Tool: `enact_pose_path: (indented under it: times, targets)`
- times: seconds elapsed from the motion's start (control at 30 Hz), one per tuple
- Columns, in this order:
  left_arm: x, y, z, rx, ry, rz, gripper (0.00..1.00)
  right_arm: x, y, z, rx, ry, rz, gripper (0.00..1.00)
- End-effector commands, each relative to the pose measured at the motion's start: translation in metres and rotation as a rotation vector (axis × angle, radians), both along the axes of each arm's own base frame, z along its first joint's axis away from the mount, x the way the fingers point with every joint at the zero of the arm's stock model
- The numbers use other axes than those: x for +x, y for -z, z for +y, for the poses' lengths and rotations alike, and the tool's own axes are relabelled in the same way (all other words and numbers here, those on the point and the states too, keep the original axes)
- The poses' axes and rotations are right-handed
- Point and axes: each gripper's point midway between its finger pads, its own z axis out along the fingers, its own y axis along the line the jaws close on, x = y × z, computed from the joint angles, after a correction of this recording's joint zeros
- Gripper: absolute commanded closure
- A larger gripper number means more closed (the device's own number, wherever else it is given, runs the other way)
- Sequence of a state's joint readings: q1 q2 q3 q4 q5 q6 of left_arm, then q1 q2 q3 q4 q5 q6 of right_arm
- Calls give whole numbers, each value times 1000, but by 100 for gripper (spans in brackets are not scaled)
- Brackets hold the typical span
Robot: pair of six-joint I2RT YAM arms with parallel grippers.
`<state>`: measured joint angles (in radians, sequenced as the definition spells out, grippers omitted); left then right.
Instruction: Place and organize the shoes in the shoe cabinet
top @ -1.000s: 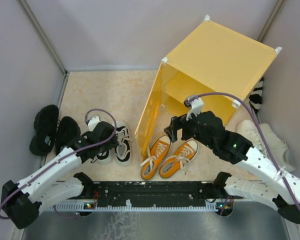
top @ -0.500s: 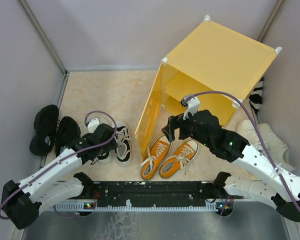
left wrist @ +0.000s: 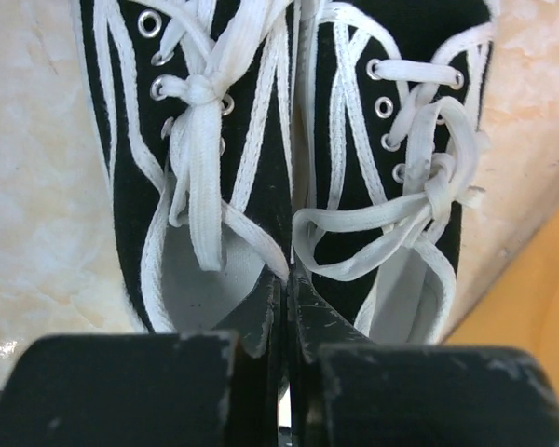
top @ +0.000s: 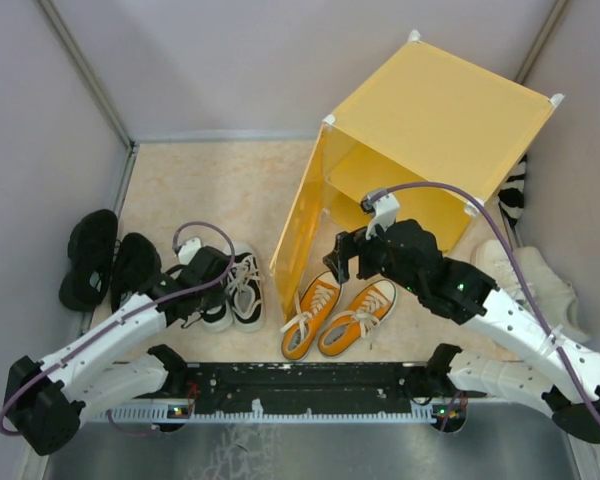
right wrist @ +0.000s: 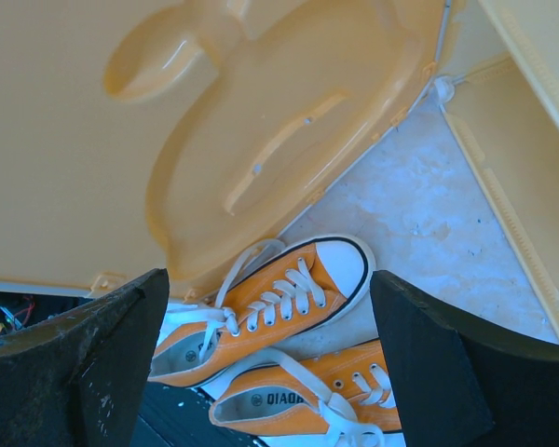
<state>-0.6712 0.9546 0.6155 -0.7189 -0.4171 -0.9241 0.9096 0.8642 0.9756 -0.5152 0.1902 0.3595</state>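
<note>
1. Start well to the left of the shoe cabinet [top: 435,120]. The all-black pair [top: 102,258] lies there by the side wall, with no gripper on it.

2. Move toward the shoe cabinet. The black-and-white pair [top: 242,290] stands side by side between the all-black pair and the cabinet's open door [top: 298,215]. The left gripper [left wrist: 287,289] is closed. One finger sits in each shoe opening, and they appear to pinch the two adjoining inner collars together.
   - Expect a light load.
   - The canvas collars are soft and will fold under the pinch, so the shoes are likely to hang and swing.
   - One shoe may slide out if the bite is shallow.

3. Continue to the floor just in front of the shoe cabinet's open side. The orange pair [top: 340,315] lies there, beside the door's near edge. The right gripper [right wrist: 270,358] hangs above this pair with its jaws wide apart, holding nothing.
   - Take hold at the heel collar or the adjoining inner collars.
   - Avoid the rubber toe caps, which are stiff and rounded and offer no edge.

4. Mind the loose white laces on both pairs. They can catch on the door or the inner shelf during insertion.

5. To the right of the shoe cabinet lies a cream-white pair [top: 530,280]. Leave it.
</note>
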Motion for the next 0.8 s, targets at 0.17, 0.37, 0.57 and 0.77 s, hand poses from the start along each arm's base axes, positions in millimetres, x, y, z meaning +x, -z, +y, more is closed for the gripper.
enact_pose_path:
  times: [0.17,0.37,0.57,0.77]
  targets:
    - [-18,-21,-22,-171,59,21,100,7,-1,7,11,1,-26,10]
    - [-15,-8,-29,-164,95,36,33,7,1,11,4,-13,-16,10]
    - [-5,-11,-36,-174,109,1,22,7,1,10,2,-9,-18,10]
    - [-9,5,-39,-173,128,39,23,7,3,11,3,-6,-13,10]
